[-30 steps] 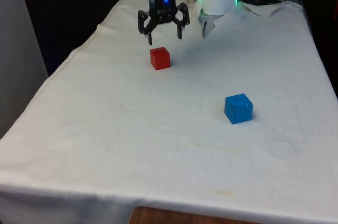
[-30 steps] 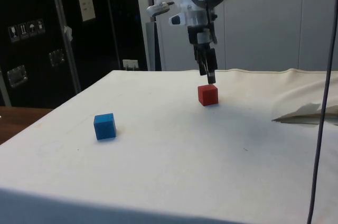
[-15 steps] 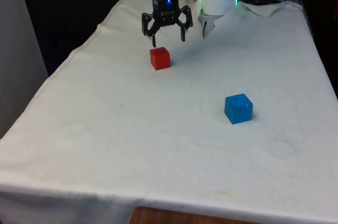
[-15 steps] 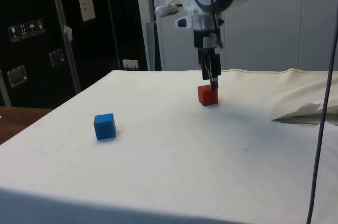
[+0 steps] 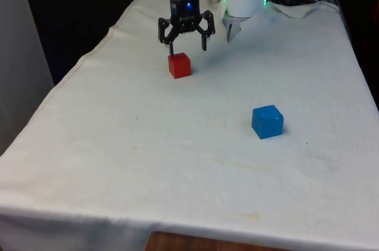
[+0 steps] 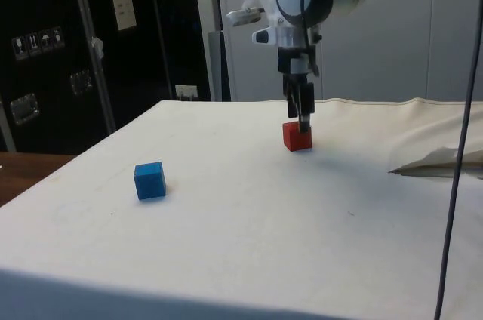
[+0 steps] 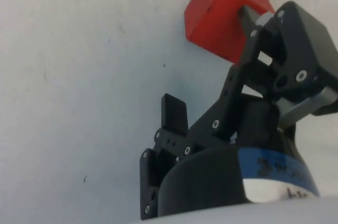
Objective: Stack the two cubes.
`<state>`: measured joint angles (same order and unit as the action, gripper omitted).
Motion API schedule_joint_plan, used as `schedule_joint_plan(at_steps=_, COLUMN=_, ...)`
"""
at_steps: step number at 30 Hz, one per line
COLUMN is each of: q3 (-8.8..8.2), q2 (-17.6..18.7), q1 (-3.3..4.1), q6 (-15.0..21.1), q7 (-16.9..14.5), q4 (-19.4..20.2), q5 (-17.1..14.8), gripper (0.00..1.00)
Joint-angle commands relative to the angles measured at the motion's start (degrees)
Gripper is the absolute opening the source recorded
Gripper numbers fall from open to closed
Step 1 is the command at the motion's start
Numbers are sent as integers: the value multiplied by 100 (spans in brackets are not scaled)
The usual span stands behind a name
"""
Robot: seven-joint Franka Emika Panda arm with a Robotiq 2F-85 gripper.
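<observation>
White cloth (image 5: 177, 162); red cube (image 5: 179, 65) just below spread claw (image 5: 186, 45).

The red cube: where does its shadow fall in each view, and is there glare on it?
Front view: red cube evenly lit, no glare, faint shadow at its base. Side view: soft shadow beside the cube on the white cloth. Wrist view: no glare; one face darker.

You have two small solid cubes on the white-clothed desk (image 5: 177, 162): one red cube (image 5: 179, 65) and one blue cube (image 5: 267, 121). One black two-finger end effector (image 5: 183, 42) is there, and one crumpled fold of white cloth (image 6: 441, 161).
</observation>
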<state>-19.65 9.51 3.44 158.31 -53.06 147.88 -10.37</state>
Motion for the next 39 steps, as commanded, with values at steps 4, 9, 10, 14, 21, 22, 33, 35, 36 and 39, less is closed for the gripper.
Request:
schedule_joint_plan(at_steps=4, q3=0, q2=229, q1=-6, q6=0, q7=0, q4=-212, q5=-40, gripper=100)
schedule_joint_plan(at_steps=9, q3=80, q2=464, q1=-63, q6=-11, q7=-92, q4=-441, q5=-223, gripper=100)
schedule_joint_plan(at_steps=10, q3=80, q2=510, q1=-63, q6=-11, q7=-92, q4=-481, q5=-229, gripper=100)
schedule_joint_plan(at_steps=14, q3=0, q2=665, q1=-11, q6=0, q7=0, q4=-573, q5=-155, gripper=100)
schedule_joint_plan(at_steps=21, q3=74, q2=802, q1=-92, q6=11, q7=-97, q4=-647, q5=-264, gripper=100)
schedule_joint_plan(at_steps=22, q3=74, q2=819, q1=-92, q6=11, q7=-97, q4=-647, q5=-264, gripper=100)
schedule_joint_plan(at_steps=33, q3=46, q2=928, q1=-63, q6=40, q7=-80, q4=-653, q5=-223, gripper=100)
schedule_joint_plan(at_steps=35, q3=46, q2=940, q1=-63, q6=46, q7=-80, q4=-642, q5=-218, gripper=100)
schedule_joint_plan(at_steps=36, q3=40, q2=940, q1=-63, q6=46, q7=-74, q4=-636, q5=-212, gripper=100)
schedule_joint_plan(at_steps=39, q3=-6, q2=957, q1=-29, q6=0, q7=-23, q4=-642, q5=-160, gripper=100)
